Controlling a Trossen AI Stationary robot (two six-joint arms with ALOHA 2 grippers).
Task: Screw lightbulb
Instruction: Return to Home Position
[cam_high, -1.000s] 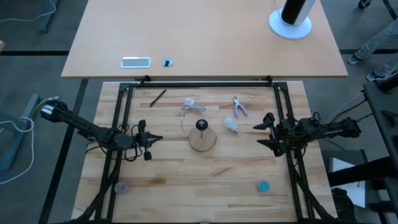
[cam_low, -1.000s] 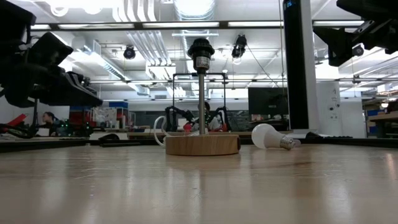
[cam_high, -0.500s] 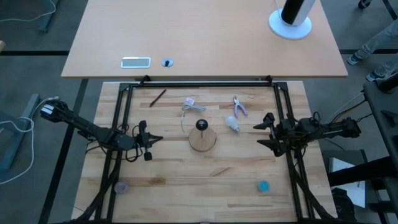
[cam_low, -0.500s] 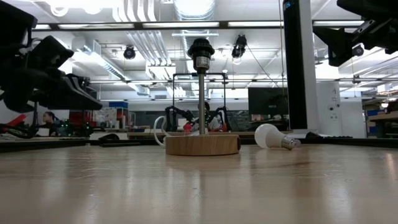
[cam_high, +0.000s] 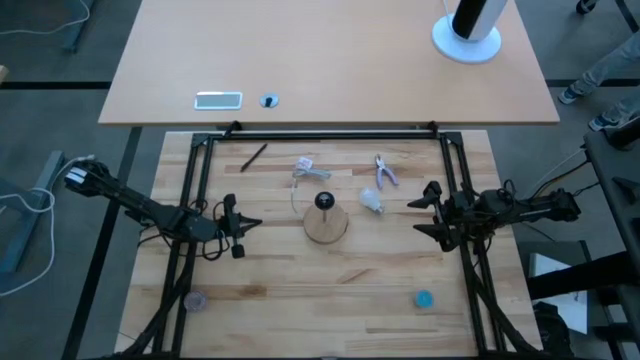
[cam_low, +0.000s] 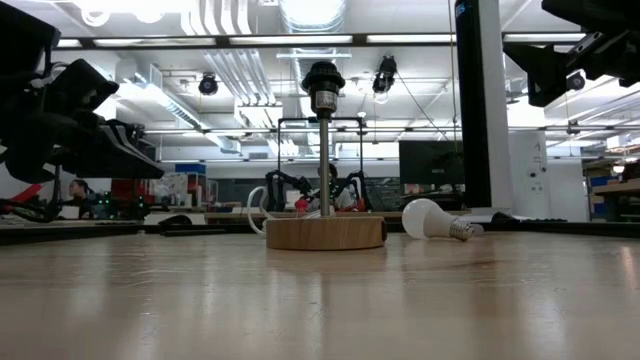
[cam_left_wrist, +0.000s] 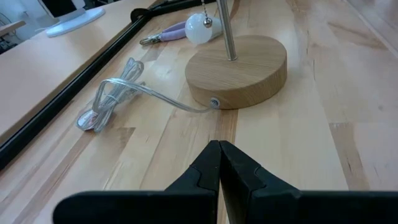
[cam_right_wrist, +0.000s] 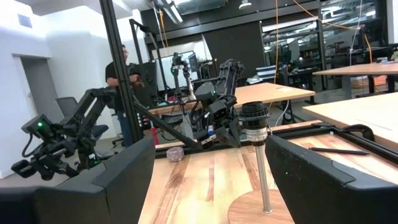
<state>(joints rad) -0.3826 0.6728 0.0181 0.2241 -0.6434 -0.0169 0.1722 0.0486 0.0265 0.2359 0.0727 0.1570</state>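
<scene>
Small white frosted lightbulb (cam_high: 372, 203) on its side at 2 o'clock off round wooden lamp base (cam_high: 326, 226), screw end toward 4 to 5 o'clock; wide-spread right gripper (cam_high: 424, 210) nearer, lightbulb at its 9 o'clock; left gripper (cam_high: 248, 224) pinched closed beyond that base.

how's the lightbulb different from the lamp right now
The lamp stands upright, its black socket empty atop the rod; the lightbulb lies on its side beside it. The lightbulb is white and smaller than the lamp's brown wooden base. Both rest on the table, apart from the shut left gripper and open right gripper.
</scene>
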